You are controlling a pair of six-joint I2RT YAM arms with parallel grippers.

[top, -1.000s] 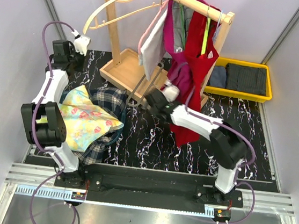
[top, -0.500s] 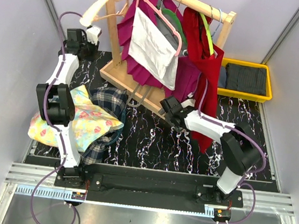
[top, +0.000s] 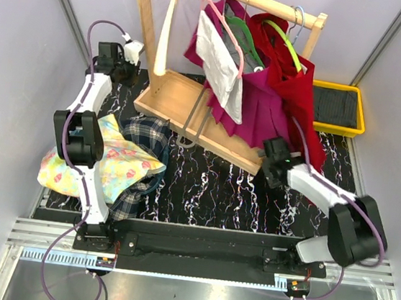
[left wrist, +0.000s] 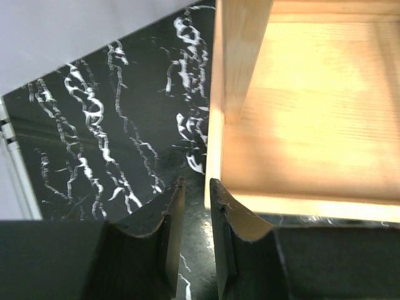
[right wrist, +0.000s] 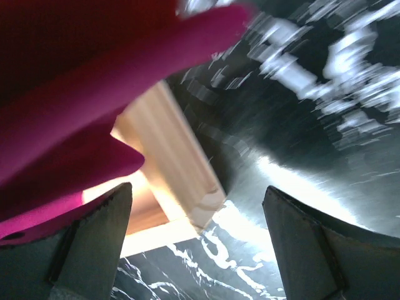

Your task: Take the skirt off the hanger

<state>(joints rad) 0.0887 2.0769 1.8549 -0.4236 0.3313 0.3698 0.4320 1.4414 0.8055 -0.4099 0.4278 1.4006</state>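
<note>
Top view: the magenta pleated skirt hangs from the rack toward the tabletop's far edge. It is judged light and limp, best pinched at the hem, with the right tool low beside that hem and the left tool at the far-left corner. Left wrist view: the left tool is nearly closed, its narrow gap empty. Right wrist view: the right tool is spread wide and empty, with skirt fabric just above.
</note>
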